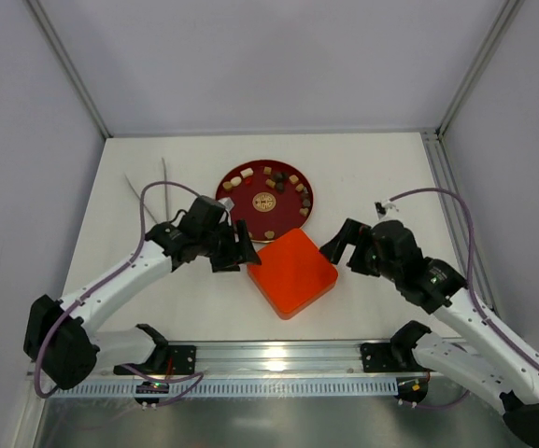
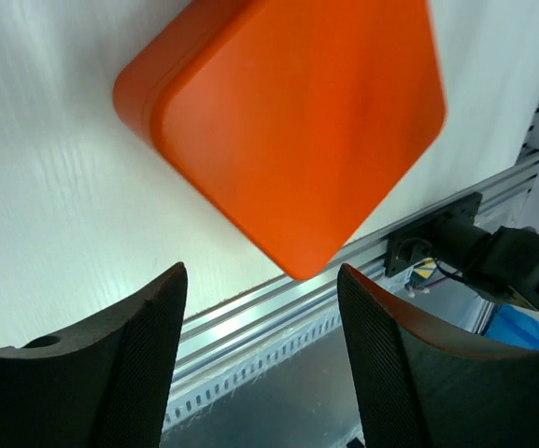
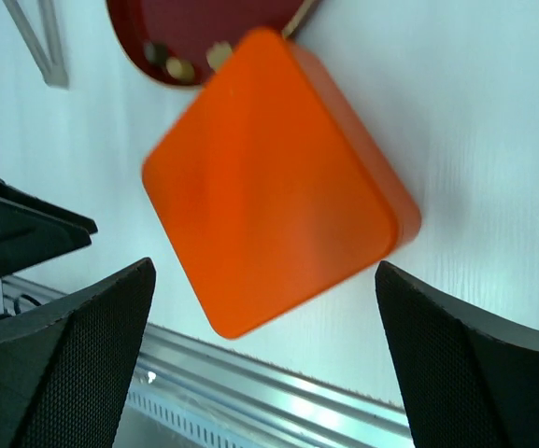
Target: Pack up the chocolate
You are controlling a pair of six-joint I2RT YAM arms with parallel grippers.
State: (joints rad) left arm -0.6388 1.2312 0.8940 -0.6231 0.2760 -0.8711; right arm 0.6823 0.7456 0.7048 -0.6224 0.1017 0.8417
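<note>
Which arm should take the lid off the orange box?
Right, probably: the right gripper, wide open, faces a corner of the closed orange box; the left gripper, open narrower, faces one corner too.

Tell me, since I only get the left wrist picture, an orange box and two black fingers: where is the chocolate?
Observer: In the top view, the chocolate lies in a ring on a round red plate just behind the box.
Operator: Is any of it packed?
Observer: Every piece I can see is on the plate. The box has its lid on, so its inside is hidden.
Operator: Where is the other arm?
Observer: The right gripper is open and holds nothing. It is on the opposite side of the box from the left gripper.
</note>
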